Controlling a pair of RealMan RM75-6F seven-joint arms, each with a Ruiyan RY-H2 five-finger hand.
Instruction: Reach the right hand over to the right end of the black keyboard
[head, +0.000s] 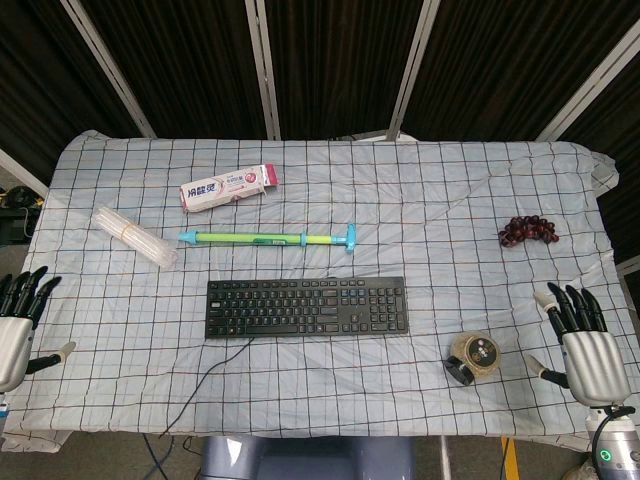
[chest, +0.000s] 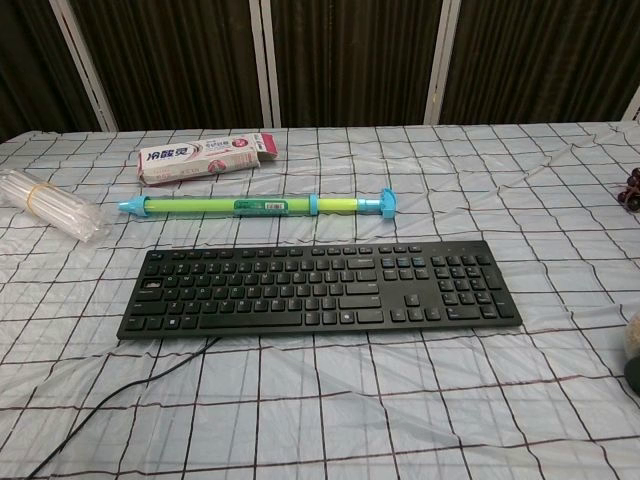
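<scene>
Both hands sat empty with fingers spread, the right hand (head: 592, 352) by the table's right edge. The black keyboard (head: 306, 307) ran left-right mid-table, so its right end lay off to that hand's left, way closer than to the left hand (head: 18, 322).

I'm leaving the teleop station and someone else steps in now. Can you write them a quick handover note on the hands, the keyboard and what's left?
Right hand: open, fingers apart, holding nothing, near the table's right edge, well right of the keyboard.
Left hand: open, holding nothing, at the left edge.
Black keyboard: flat at the table's centre, cable trailing off toward the front edge.
A small round jar lies between the right hand and the keyboard's right end.
Done: nothing visible; the right hand is apart from the keyboard.
Left: bring the right hand to that end, probably passing over or behind the jar.
</scene>
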